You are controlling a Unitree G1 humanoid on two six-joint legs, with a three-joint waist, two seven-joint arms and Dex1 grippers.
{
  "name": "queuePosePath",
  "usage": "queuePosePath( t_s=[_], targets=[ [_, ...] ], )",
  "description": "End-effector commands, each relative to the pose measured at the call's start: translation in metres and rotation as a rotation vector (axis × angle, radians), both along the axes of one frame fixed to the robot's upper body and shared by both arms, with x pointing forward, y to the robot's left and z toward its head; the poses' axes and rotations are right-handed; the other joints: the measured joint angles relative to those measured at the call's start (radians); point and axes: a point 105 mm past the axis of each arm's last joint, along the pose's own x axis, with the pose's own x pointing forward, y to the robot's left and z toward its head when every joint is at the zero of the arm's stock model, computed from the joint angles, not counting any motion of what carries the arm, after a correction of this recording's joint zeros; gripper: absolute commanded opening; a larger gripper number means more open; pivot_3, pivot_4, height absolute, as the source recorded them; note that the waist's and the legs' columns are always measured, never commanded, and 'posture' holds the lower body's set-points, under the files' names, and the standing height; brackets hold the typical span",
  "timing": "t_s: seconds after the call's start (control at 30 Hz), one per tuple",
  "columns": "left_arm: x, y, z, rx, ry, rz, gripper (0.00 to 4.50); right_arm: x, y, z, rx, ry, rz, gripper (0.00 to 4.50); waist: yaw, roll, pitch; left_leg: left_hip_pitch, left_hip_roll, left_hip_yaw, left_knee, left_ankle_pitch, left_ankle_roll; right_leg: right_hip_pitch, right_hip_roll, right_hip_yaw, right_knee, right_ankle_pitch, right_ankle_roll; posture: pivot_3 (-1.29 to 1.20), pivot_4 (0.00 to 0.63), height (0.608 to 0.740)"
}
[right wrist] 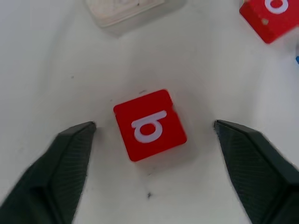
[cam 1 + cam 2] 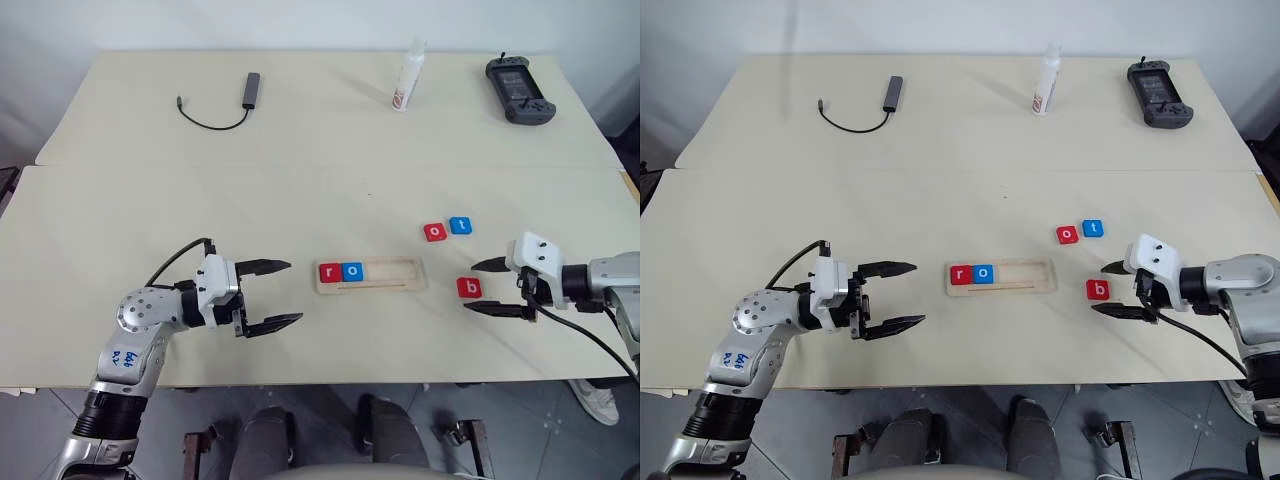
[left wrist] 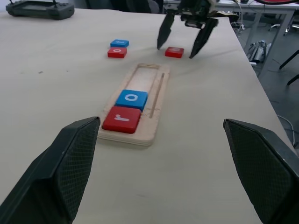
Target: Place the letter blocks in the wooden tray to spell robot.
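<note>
The wooden tray (image 2: 404, 283) lies at the table's middle front, holding a red r block (image 2: 330, 272) and a blue o block (image 2: 353, 271) at its left end. A red b block (image 2: 468, 288) lies flat on the table to the tray's right. My right gripper (image 2: 484, 287) is open, its fingers either side of the b block (image 1: 149, 125) without touching it. A red o block (image 2: 434, 232) and a blue t block (image 2: 460, 225) sit side by side further back. My left gripper (image 2: 283, 292) is open and empty, left of the tray (image 3: 152, 114).
At the far side of the table lie a black cable with an adapter (image 2: 236, 101), a white bottle (image 2: 408, 77) and a black handheld controller (image 2: 518, 87). A seam (image 2: 300, 167) crosses the table between them and the blocks.
</note>
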Motion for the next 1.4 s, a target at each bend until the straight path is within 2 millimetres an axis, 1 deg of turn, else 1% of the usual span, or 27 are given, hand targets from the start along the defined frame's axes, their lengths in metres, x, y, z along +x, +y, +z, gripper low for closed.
queuePosePath(
  t_s=[0.03,0.17,0.23,0.3,0.37,0.43,0.5,0.57,0.63,0.7,0.83,0.97,1.1,1.27,1.37,1.4],
  targets=[
    [-0.003,0.001,0.007,-0.004,-0.039,0.011,4.50,0.000,0.003,-0.001,-0.004,0.004,0.034,2.89,-0.001,0.000,0.000,0.000,0.000,0.000,0.000,0.000,0.000,0.000,0.000,0.000,0.000,0.000,0.000,0.00,0.150,0.740],
    [-0.004,0.002,0.006,-0.005,-0.041,0.023,4.50,0.005,0.007,0.009,-0.013,-0.041,0.065,1.49,-0.001,0.000,0.000,0.000,0.000,0.000,0.000,0.000,0.000,0.000,0.000,0.000,0.000,0.000,0.000,0.00,0.150,0.740],
    [-0.004,0.002,0.006,-0.005,-0.043,0.027,4.50,0.007,0.013,0.017,-0.005,-0.065,0.090,1.46,0.000,0.000,0.000,0.000,0.000,0.000,0.001,0.000,0.000,0.000,0.000,0.000,0.000,0.000,0.000,0.00,0.150,0.740],
    [-0.004,0.002,0.006,-0.005,-0.047,0.035,4.50,0.009,0.030,0.032,0.019,-0.079,0.135,1.46,-0.001,0.000,0.000,0.000,0.000,0.000,0.001,0.000,0.000,0.000,0.000,0.000,0.001,0.000,0.000,0.00,0.150,0.740],
    [-0.004,0.003,0.006,-0.004,-0.049,0.044,4.50,0.007,0.052,0.045,0.054,-0.052,0.192,1.46,-0.004,0.000,0.000,0.000,0.000,0.000,0.001,0.000,0.000,0.000,0.000,0.000,0.001,0.000,0.000,0.00,0.150,0.740],
    [-0.005,0.004,0.006,-0.002,-0.048,0.052,4.50,0.006,0.070,0.050,0.059,-0.022,0.224,1.46,-0.004,0.000,0.000,0.000,0.001,0.000,0.001,0.000,-0.001,-0.001,0.000,0.000,0.001,0.000,0.000,0.00,0.150,0.740],
    [-0.007,0.006,0.005,0.001,-0.045,0.060,4.50,0.009,0.089,0.053,0.063,-0.017,0.238,1.46,-0.002,0.000,0.000,0.000,0.001,0.000,0.001,0.000,-0.001,-0.001,0.000,0.000,0.002,0.000,0.000,0.00,0.150,0.740],
    [-0.009,0.007,0.003,0.006,-0.041,0.073,4.50,0.013,0.110,0.054,0.055,-0.014,0.274,1.46,-0.003,0.000,0.000,0.000,0.001,-0.001,0.002,0.000,-0.001,-0.001,0.000,0.000,0.002,0.000,0.000,0.00,0.150,0.740],
    [-0.011,0.007,0.003,0.007,-0.040,0.078,4.50,0.018,0.125,0.052,0.040,-0.023,0.303,1.46,-0.003,0.000,0.000,-0.001,0.001,-0.001,0.002,0.000,-0.001,-0.001,0.000,0.000,0.002,0.000,0.000,0.00,0.150,0.740],
    [-0.013,0.007,0.003,0.007,-0.039,0.084,4.50,0.022,0.133,0.051,0.044,-0.026,0.307,1.46,0.003,0.000,0.000,-0.002,0.001,-0.002,0.002,0.000,-0.001,-0.001,0.000,-0.001,0.002,0.000,0.000,0.00,0.150,0.740],
    [-0.014,0.010,0.004,0.013,-0.043,0.105,4.50,0.029,0.144,0.040,0.014,-0.045,0.333,1.46,0.004,0.000,0.000,-0.002,0.000,-0.002,0.003,0.000,-0.001,-0.001,-0.001,-0.001,0.002,0.000,0.000,0.00,0.150,0.740],
    [-0.016,0.012,0.004,0.013,-0.045,0.121,4.50,0.031,0.147,0.034,-0.015,-0.058,0.354,1.46,-0.004,0.000,0.000,-0.002,0.000,-0.002,0.003,0.000,-0.001,-0.001,-0.001,-0.002,0.002,0.000,0.000,0.00,0.150,0.740],
    [-0.017,0.013,0.004,0.009,-0.045,0.133,4.50,0.029,0.148,0.034,0.000,-0.041,0.370,1.46,-0.005,0.000,0.000,-0.002,0.000,-0.002,0.003,0.000,-0.001,-0.001,-0.001,-0.001,0.003,0.000,0.000,0.00,0.150,0.740],
    [-0.016,0.011,0.004,0.004,-0.045,0.134,4.50,0.031,0.153,0.037,0.019,-0.067,0.367,3.16,-0.004,0.000,0.000,-0.002,0.000,-0.002,0.003,0.000,-0.001,-0.001,-0.001,-0.001,0.003,0.000,0.000,0.00,0.150,0.740],
    [-0.015,0.010,0.004,0.001,-0.045,0.133,4.50,0.029,0.150,0.044,0.032,-0.080,0.370,4.21,-0.003,0.000,0.000,-0.002,0.000,-0.002,0.003,0.000,-0.001,-0.001,-0.001,-0.001,0.003,0.000,0.000,0.00,0.150,0.740],
    [-0.015,0.010,0.004,0.000,-0.045,0.132,4.50,0.027,0.148,0.046,0.034,-0.081,0.372,4.46,-0.003,0.000,0.000,-0.002,0.000,-0.002,0.003,0.000,-0.001,-0.001,-0.001,-0.001,0.003,0.000,0.000,0.00,0.150,0.740]
  ],
)
